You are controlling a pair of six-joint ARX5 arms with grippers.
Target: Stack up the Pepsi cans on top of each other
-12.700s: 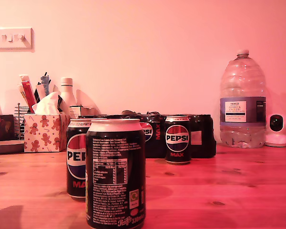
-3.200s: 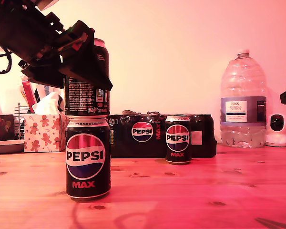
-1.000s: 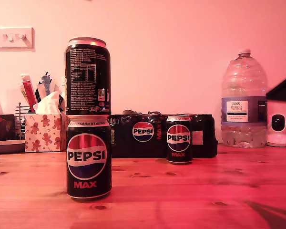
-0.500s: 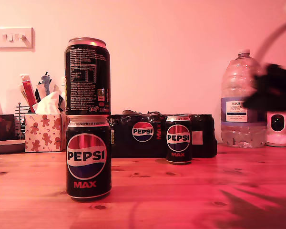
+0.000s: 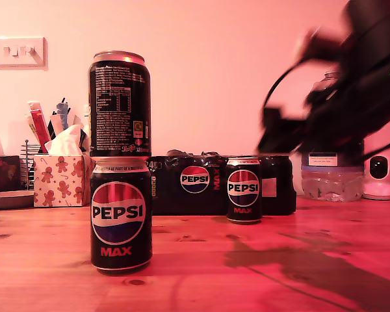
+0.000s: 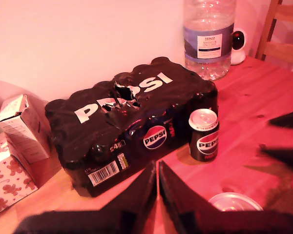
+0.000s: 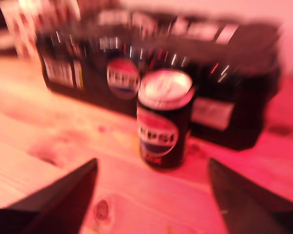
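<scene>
Swung in since half a second ago: second gripper (image 7: 151, 195), jaws spread, upright black aluminium Pepsi can (image 7: 163, 119) at twelve o'clock.

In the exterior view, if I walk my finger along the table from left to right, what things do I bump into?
Gingerbread tissue box → stacked Pepsi cans → shrink-wrapped multipack → single Pepsi can → water bottle → small white camera.

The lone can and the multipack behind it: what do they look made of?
The lone can: likely aluminium, going by its shiny silver lid and rim over a glossy black printed body. The multipack: apparently thin plastic shrink-wrap, glossy, wrinkled and torn open on top.
</scene>
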